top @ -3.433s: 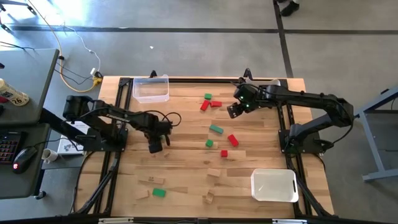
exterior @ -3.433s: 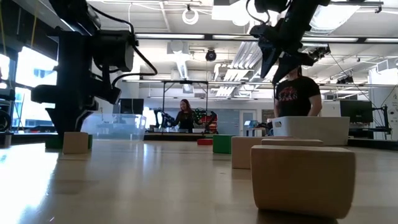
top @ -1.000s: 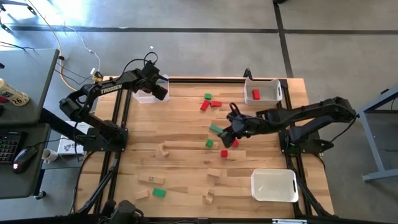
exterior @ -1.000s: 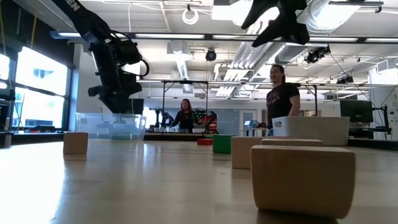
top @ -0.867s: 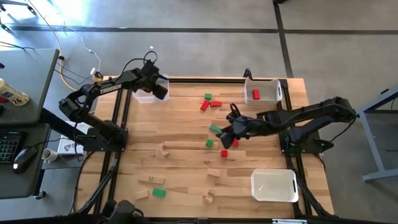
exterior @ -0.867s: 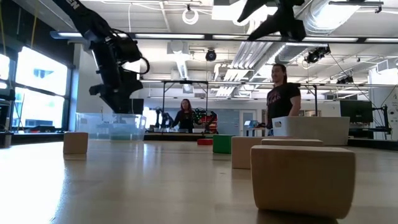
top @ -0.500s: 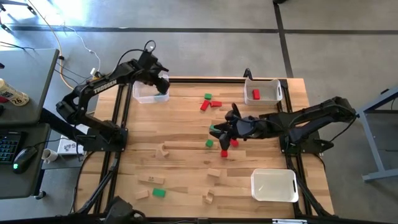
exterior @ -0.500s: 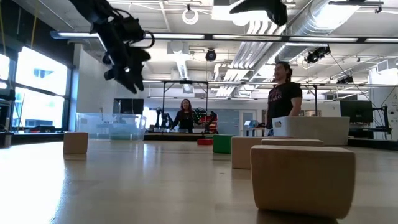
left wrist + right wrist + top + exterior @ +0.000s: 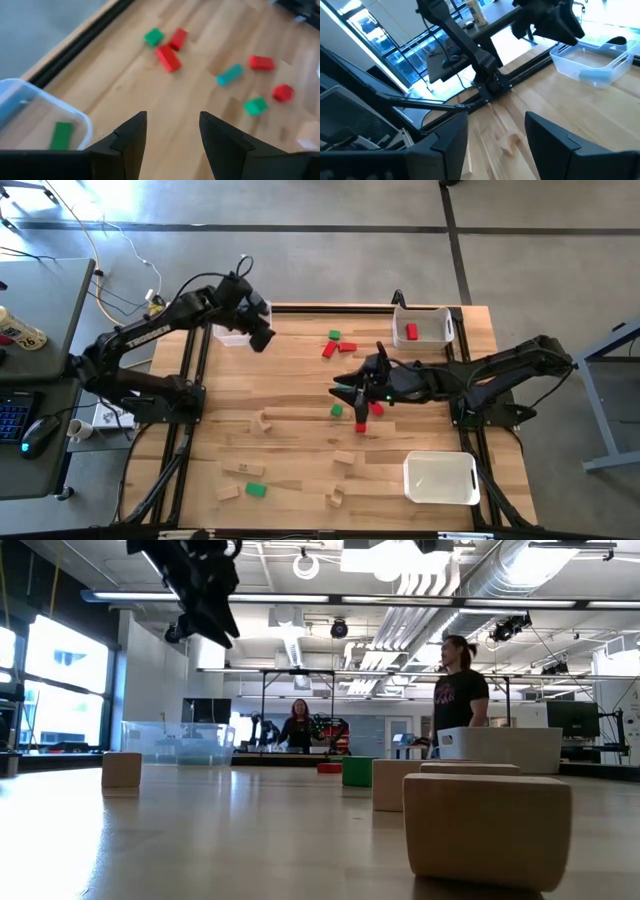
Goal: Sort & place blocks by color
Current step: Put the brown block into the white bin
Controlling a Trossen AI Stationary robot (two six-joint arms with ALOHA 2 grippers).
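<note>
Left gripper hangs at far-left desk edge beside clear plastic bin, jaws spread, empty; 1 green bar inside bin. Right gripper mid-desk over scattered red, green, plain wooden blocks, jaws spread, empty. Open planks between clusters.

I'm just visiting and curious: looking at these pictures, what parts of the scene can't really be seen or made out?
- High view: the right claw covers the wood and any blocks beneath it.
- High view: the left claw overlaps the clear bin, hiding what lies inside.
- Low view: the big plain block up close blocks the table behind it.
- Left wrist view: the clear bin is cut off at the picture's edge.
</note>
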